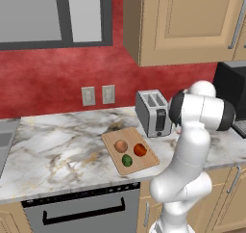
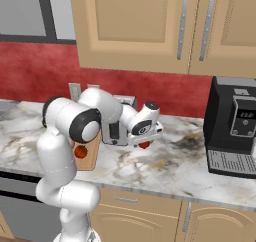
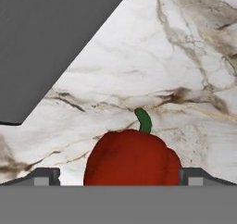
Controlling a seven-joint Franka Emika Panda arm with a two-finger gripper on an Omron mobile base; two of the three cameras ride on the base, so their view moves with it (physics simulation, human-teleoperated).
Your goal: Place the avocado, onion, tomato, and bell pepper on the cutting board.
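Note:
The cutting board (image 1: pixel 150 161) lies on the counter in front of the toaster. On it rest the onion (image 1: pixel 121 146), the tomato (image 1: pixel 140 149) and the avocado (image 1: pixel 127 160). The bell pepper (image 3: pixel 132 158), deep red with a green stem, sits on the marble to the right of the toaster. My gripper (image 3: pixel 119 179) is low over it and open, with one fingertip on each side of the pepper and nothing gripped. From the right base view, the gripper (image 2: pixel 145 142) hangs just above the bell pepper (image 2: pixel 145 146), and the arm hides most of the board (image 2: pixel 91 161).
A silver toaster (image 1: pixel 153 112) stands close on the gripper's left; its dark side (image 3: pixel 46 42) looms in the hand view. A black coffee machine (image 2: pixel 232 126) stands at the far right. Bare marble counter (image 2: pixel 170 161) lies between them. Cabinets hang overhead.

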